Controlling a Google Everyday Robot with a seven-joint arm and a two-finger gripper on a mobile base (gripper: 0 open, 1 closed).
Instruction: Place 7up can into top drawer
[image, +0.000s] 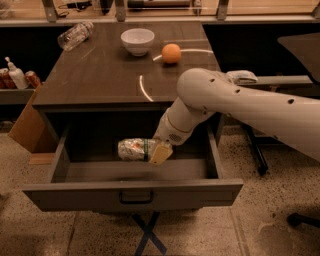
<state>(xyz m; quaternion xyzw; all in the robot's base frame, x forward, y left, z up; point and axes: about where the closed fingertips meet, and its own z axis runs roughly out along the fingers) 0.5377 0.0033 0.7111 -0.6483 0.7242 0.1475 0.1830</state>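
The drawer (200, 191) stands pulled out from under the dark table (95, 75). The arm reaches down into it from the right, and the pincer (158, 152) grips the can (132, 149) by its right end, a tan finger (161, 154) lying across it. The can lies on its side inside the drawer, near the middle; whether it touches the floor I cannot tell. On the table sit a bowl (137, 40), an orange (171, 53) and a tipped bottle (75, 35).
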